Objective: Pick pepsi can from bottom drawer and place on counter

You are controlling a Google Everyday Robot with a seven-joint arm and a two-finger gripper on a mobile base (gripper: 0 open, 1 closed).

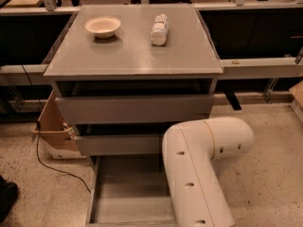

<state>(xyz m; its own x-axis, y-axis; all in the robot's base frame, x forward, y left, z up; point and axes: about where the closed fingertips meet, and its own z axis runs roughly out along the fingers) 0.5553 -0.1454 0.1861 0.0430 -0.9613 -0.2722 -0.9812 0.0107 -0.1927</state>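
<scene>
Camera view, single entry. Item: grey drawer cabinet, topped by a square matte table (pixel 132 56). On the table: one pale bowl (pixel 102 26), upright, toward the back left; one white bottle (pixel 159 30), lying on its side, just right of the bowl and apart from it. Below the top: two upper drawers (pixel 135 109), front panels showing. Bottom drawer (pixel 128 193): pulled well out, its flat grey floor bare where it shows. Robot arm (pixel 199 169): cream, bent at the elbow, reaching down over the right part of the bottom drawer and hiding that part. Pincer: not in view, at the arm's far end beyond the lower frame edge or behind the arm; whether it is open, closed or holding anything cannot be told. Pepsi can: not seen anywhere; by judgement it sits in the hidden right portion of the bottom drawer or at the pincer. Handling note, judged: a small drink can is light and rigid if full, easily dented if empty, with a smooth, slippery wall; best taken across the mid-body with moderate squeeze and kept upright. Beside the cabinet, left: an open cardboard box (pixel 52 126) and a dark cable (pixel 47 162) trailing on the speckled floor.
</scene>
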